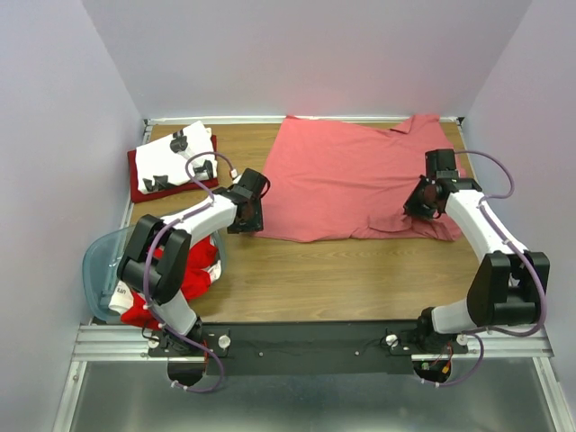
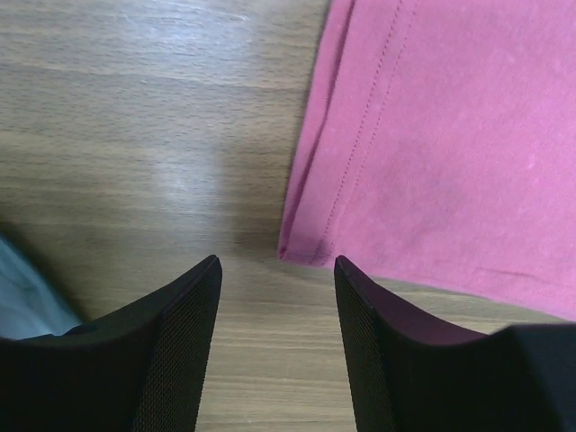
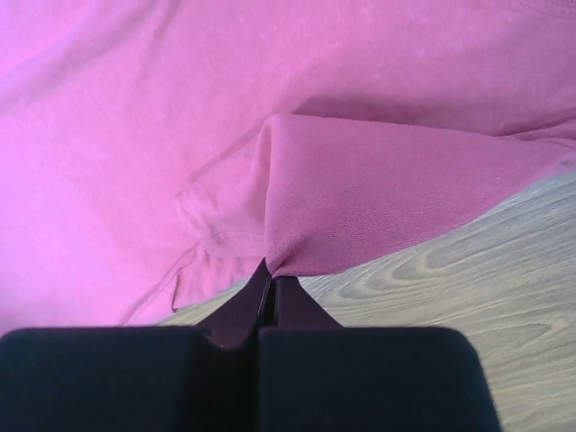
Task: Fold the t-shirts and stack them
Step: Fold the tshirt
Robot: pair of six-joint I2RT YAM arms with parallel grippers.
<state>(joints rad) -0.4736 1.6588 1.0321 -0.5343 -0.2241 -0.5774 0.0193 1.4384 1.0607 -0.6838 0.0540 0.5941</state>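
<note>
Closest to the lens in the left wrist view, the left gripper (image 2: 277,262) stands with its jaws apart and nothing between them, above the bare wooden table (image 2: 135,108). Just above the gap, a shade right of its centre, lies the hem corner (image 2: 288,248) of the salmon-pink t-shirt (image 2: 450,135). It is flat on the wood, one edge running toward the top of the frame and the other trailing off to the lower right. So the cloth lies straight ahead of the jaws, not yet between them, and the next move likely calls for a short push forward before pinching. In the overhead view the shirt spreads across the upper middle, its long axis left to right with a sleeve at upper right, and the left arm is the nearer one to this corner. The right gripper (image 3: 273,277) is clenched on a fold of the same shirt at its lower right edge.
</note>
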